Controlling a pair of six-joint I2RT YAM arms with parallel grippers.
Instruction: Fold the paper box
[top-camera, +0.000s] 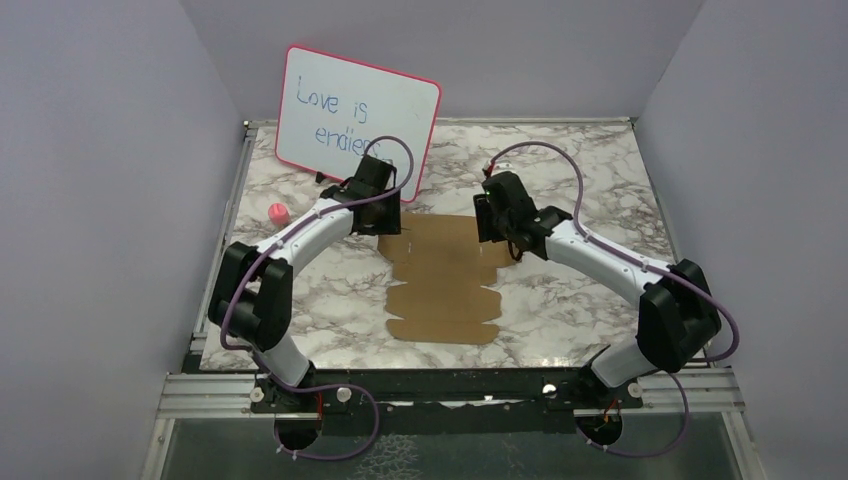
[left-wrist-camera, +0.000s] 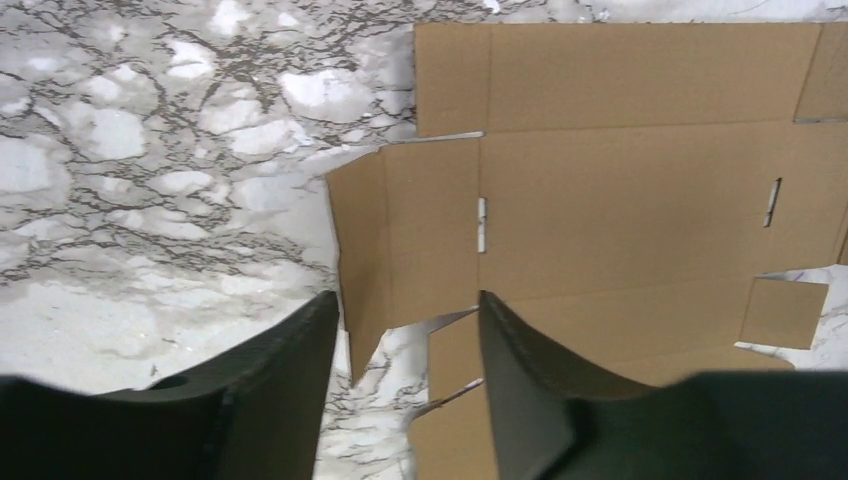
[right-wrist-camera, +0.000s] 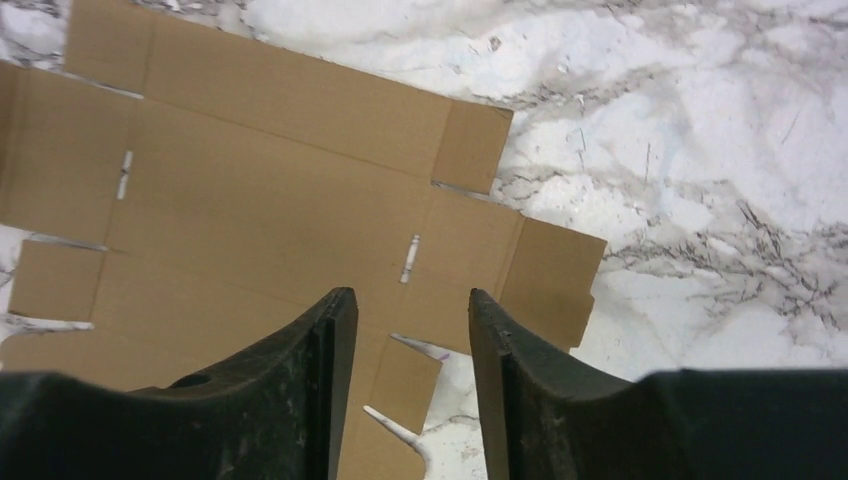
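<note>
You have one paper box (top-camera: 445, 285), a flat brown die-cut sheet with flaps and slits. Above it, your left gripper (left-wrist-camera: 405, 305) and right gripper (right-wrist-camera: 410, 300) both gape wide, holding nothing.

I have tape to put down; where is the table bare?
Bare marble: between the paper box and left arm, and the far right corner beyond the right gripper. Crowded: by the whiteboard, around the left gripper.

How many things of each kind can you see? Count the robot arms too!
Brown cardboard sheet: 1
Pink-framed whiteboard: 1
Small pink object: 1
Robot arms: 2 (left arm, right arm)
Total: 5
</note>
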